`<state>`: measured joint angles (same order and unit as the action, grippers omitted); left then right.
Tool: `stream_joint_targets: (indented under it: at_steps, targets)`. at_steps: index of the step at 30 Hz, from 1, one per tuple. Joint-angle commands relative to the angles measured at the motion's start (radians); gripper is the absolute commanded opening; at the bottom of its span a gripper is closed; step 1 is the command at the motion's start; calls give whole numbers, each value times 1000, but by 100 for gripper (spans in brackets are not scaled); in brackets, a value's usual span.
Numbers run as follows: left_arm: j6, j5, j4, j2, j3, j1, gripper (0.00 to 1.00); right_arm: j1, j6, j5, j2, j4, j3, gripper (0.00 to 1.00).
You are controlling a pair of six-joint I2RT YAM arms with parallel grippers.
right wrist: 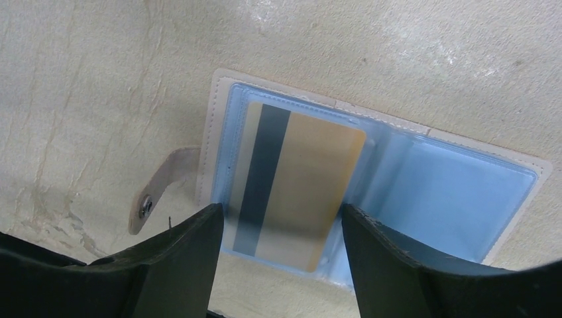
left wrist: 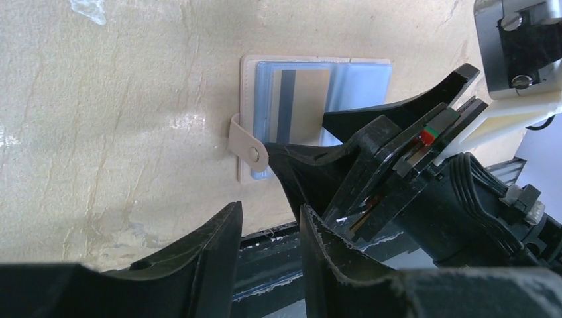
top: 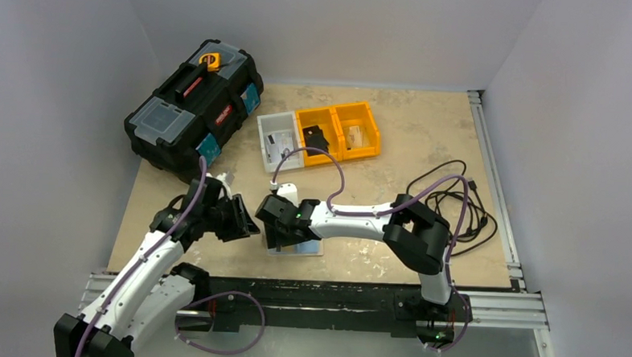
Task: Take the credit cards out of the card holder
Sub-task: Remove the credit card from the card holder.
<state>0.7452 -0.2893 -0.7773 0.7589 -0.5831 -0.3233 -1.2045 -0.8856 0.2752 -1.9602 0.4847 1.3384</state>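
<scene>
Table (top: pixel 373 265): beige top carrying all items listed below.
Toolbox (top: pixel 193 109): black, lid shut, at the far-left corner of the table; contents not visible.
Grey bin (top: pixel 276 140): open-topped, near the middle of the far edge; holds small pale items too small to identify.
Middle yellow bin (top: pixel 316 134): touching the grey bin on its right; holds one dark object.
Right yellow bin (top: pixel 357 130): touching the middle yellow bin; holds a small pale item.
Card holder (right wrist: pixel 457 192): lies opened flat on the table, close to the near edge and about midway along it. Pale cover, clear bluish pockets facing up.
Card holder, long axis: parallel to the near edge of the table.
Closing strap (right wrist: pixel 156 192): projects from the short edge of the card holder that faces the left edge of the table; the snap is visible.
Credit card (right wrist: pixel 298 179): gold-beige with a dark stripe, on the strap-side half of the card holder. The other half shows no card.
Credit card, long axis: across the card holder, running roughly from near edge to far edge, slightly tilted.
Right end effector (right wrist: pixel 280 218): released; fingers spread, one beside each long edge of the credit card. Contact with it cannot be determined.
Left end effector (left wrist: pixel 270 212): released; narrow gap, nothing between the fingers, just beside the strap side of the card holder.
Cable (top: pixel 457 201): dark, coiled loosely near the right edge.
</scene>
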Motion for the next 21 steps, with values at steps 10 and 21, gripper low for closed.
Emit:
stream_joint_targets:
  at_steps: [10, 21]
  targets:
    - [124, 17, 141, 83, 27, -146, 34, 39, -38, -100, 33, -133, -179, 26]
    - [162, 73, 246, 259, 0, -224, 31, 101, -45, -220, 96, -291, -354, 3]
